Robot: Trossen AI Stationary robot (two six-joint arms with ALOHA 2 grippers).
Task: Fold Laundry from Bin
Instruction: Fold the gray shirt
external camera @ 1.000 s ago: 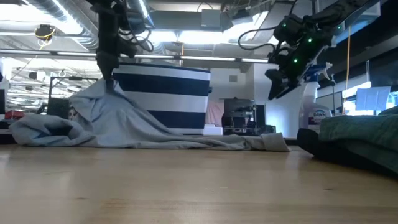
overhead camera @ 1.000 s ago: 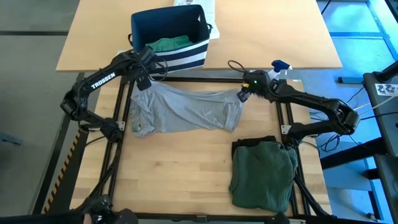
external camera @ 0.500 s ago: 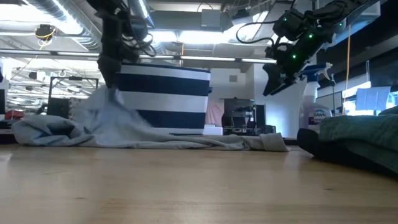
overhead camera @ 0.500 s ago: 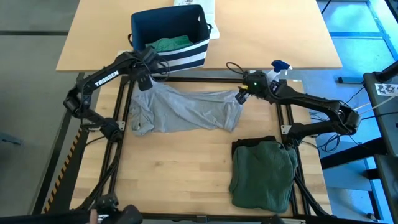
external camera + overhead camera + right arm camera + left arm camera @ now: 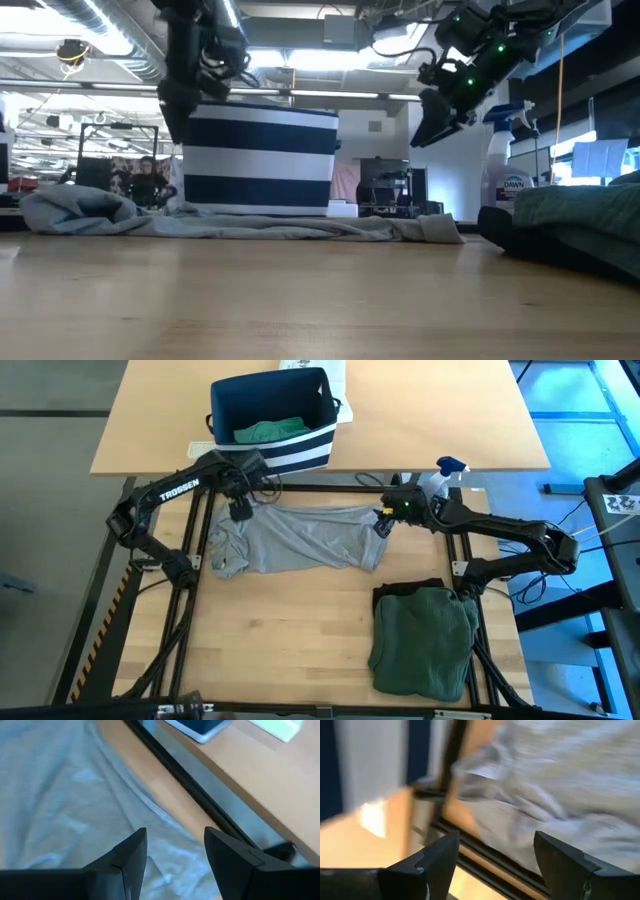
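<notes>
Now the grey garment [image 5: 295, 540] lies dropped flat, both the left gripper [image 5: 240, 512] and right gripper [image 5: 381, 525] spread empty.

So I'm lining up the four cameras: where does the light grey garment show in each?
High view: light grey garment mid-table, between both arms.
Low view: lies flat before the striped bin.
Left wrist view: fills the picture's right.
Right wrist view: covers the left.
Shared landmark: the bin.
</notes>
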